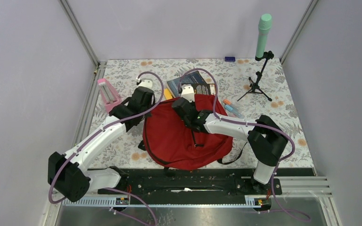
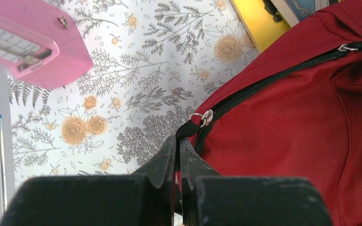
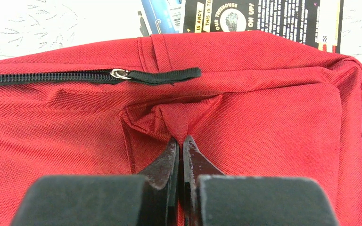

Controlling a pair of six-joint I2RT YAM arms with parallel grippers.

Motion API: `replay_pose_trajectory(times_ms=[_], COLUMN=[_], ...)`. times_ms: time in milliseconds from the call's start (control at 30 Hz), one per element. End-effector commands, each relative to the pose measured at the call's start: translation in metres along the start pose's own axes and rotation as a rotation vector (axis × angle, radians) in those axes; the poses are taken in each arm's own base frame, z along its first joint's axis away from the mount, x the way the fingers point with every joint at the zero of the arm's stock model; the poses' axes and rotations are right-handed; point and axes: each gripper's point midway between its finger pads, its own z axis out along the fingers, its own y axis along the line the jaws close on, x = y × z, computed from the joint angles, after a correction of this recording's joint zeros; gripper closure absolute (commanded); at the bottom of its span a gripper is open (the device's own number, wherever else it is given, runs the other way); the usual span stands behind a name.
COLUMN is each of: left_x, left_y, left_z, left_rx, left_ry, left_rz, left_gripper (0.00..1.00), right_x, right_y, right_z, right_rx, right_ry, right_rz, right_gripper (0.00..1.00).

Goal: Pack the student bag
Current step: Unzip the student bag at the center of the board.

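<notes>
The red student bag [image 1: 179,139] lies flat in the middle of the table, its black zipper open along the top. My left gripper [image 2: 179,141] is shut on the black zipper pull tab [image 2: 187,130] at the bag's left edge [image 2: 287,117]. My right gripper [image 3: 180,141] is shut on a pinched fold of the bag's red fabric [image 3: 174,115] just below the second zipper pull [image 3: 162,75]. In the top view the left gripper [image 1: 147,100] sits at the bag's upper left and the right gripper [image 1: 187,106] over its upper middle.
A pink case [image 1: 107,93] stands left of the bag, also in the left wrist view [image 2: 28,42]. Books [image 1: 193,87] and a yellow item [image 2: 257,21] lie behind the bag. Pens [image 1: 232,108] lie at its right. A mint microphone on a tripod [image 1: 262,56] stands back right.
</notes>
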Motion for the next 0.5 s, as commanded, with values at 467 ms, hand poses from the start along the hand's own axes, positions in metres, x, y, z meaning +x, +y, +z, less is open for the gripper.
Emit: replay_pose_trajectory(times_ms=[467], left_x=[0.019], left_y=[-0.004], left_z=[-0.037], left_rx=[0.146], left_ry=[-0.046], left_rz=[-0.167], left_gripper=[1.0], right_x=[-0.026], right_y=[-0.013], right_z=[0.013], right_rx=[0.034], right_ry=[-0.025], right_rz=[0.128], right_gripper=[1.0])
